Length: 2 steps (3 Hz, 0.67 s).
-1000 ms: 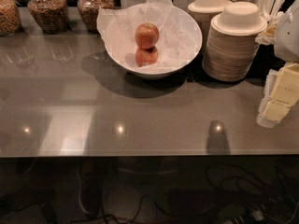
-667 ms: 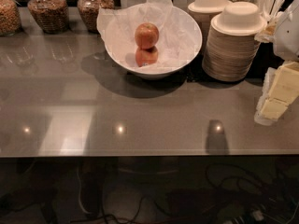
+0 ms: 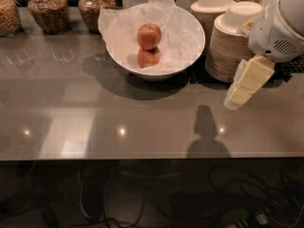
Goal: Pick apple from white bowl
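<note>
Camera view, looking down on a glossy grey tabletop (image 3: 95,103).

- White bowl (image 3: 190,61): wide, glossy, at about 12 o'clock on the tabletop, lined with crinkled white tissue paper (image 3: 183,27) that stands up past the rim at the bowl's 12 and 10 o'clock.
- Apple (image 3: 149,35): round and red, with a paler yellowish-pink sheen on its upper face. It sits near the bowl's centre, on the tissue.
- Second apple (image 3: 148,57): duller, orange-red, a shade smaller. It lies at 6 o'clock of the apple and touches it, and from this angle it is partly tucked under it.
- Hand (image 3: 235,99): cream-coloured, at roughly 3 o'clock in the view, hanging from a white arm housing (image 3: 278,30) and angled down toward 7 o'clock. It is at about 4 o'clock of the white bowl, well apart from it, and nothing is seen in it. I cannot tell whether it is open or closed.
- Its shadow (image 3: 206,129) falls on the tabletop at 7 o'clock of it.
- Stacked beige disposable bowls (image 3: 230,44): at 3 o'clock of the white bowl, just beside it, with a second stack (image 3: 212,4) behind at 1 o'clock.
- Glass jars (image 3: 46,11) of brownish dry goods: in a row at 10 to 11 o'clock.
</note>
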### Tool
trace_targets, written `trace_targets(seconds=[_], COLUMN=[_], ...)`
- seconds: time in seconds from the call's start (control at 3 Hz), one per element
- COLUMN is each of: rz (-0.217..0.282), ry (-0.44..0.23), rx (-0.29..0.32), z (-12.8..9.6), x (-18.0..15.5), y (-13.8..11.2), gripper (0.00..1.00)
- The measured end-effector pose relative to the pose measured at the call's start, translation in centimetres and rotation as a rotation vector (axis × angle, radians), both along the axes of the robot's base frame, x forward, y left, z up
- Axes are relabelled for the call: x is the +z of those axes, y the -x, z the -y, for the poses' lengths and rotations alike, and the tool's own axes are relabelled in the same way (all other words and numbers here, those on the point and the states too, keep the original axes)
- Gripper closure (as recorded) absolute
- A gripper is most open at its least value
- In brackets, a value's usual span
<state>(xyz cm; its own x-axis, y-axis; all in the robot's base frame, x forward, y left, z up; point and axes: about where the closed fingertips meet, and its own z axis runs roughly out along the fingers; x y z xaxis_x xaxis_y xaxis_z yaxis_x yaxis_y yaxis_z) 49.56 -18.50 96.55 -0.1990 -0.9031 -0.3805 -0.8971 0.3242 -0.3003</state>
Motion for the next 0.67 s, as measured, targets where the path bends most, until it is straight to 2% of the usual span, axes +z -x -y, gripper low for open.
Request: trace_targets(seconds=[0.67], rz=[0.063], ry=[-0.157], rx=[-0.001], z=[-5.7], x=[-0.9], y=[-7.1], gripper=[0.00])
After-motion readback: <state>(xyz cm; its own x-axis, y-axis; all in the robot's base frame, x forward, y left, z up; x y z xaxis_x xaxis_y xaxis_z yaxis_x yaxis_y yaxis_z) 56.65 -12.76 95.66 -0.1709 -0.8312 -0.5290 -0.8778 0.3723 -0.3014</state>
